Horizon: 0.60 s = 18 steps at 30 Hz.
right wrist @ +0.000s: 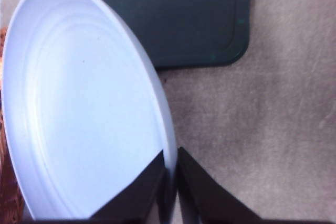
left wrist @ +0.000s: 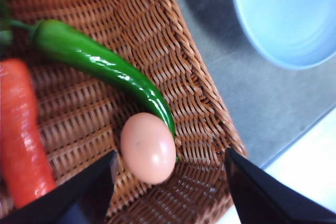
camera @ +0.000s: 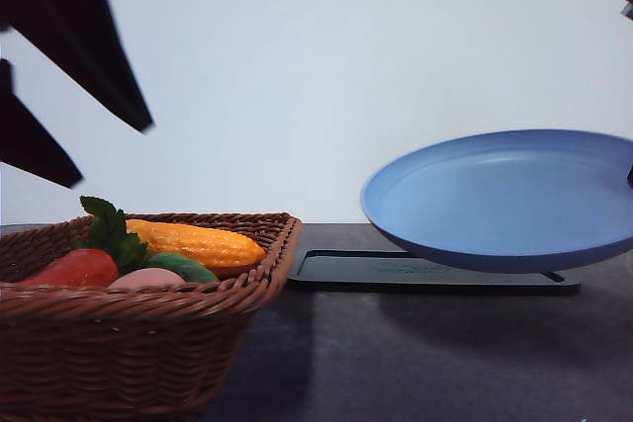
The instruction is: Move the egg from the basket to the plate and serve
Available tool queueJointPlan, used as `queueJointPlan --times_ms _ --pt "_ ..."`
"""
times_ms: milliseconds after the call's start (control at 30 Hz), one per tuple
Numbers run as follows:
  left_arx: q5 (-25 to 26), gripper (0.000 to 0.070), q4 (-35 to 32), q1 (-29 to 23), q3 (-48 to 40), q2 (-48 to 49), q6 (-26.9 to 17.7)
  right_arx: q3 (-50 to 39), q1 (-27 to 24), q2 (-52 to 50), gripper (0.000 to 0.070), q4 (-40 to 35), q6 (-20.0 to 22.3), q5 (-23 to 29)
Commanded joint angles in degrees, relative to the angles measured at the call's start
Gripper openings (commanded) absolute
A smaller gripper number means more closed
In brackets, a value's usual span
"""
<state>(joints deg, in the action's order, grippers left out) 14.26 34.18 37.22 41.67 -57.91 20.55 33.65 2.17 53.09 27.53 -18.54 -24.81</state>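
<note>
In the front view my basket [camera: 138, 343] fills the lower left and the light-blue plate [camera: 504, 195] hangs tilted at right, off the table. My right gripper [right wrist: 170, 182] is clamped on its rim. My left gripper [left wrist: 168, 182] is spread wide above the smooth pinkish egg [left wrist: 148, 148], which lies in the basket against a green pepper [left wrist: 105, 64].

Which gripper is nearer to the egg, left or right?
Left. The left gripper hangs open just above the egg in the basket; the right gripper is away beside it, clamped on the plate.
</note>
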Motion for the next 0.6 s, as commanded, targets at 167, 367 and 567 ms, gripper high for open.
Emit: queueJointPlan --times_ms 167,367,567 --pt "-3.0 0.0417 -0.5 4.6 3.9 -10.5 0.1 0.5 -0.5 -0.9 0.0 0.2 -1.0 -0.3" --pt "-3.7 0.0409 -1.3 6.0 5.0 -18.7 -0.1 0.5 -0.5 -0.9 0.0 0.4 -1.0 -0.3" --pt "-4.5 0.0409 -1.6 6.0 5.0 -23.4 -0.2 0.5 -0.5 -0.9 0.0 0.4 -1.0 -0.3"
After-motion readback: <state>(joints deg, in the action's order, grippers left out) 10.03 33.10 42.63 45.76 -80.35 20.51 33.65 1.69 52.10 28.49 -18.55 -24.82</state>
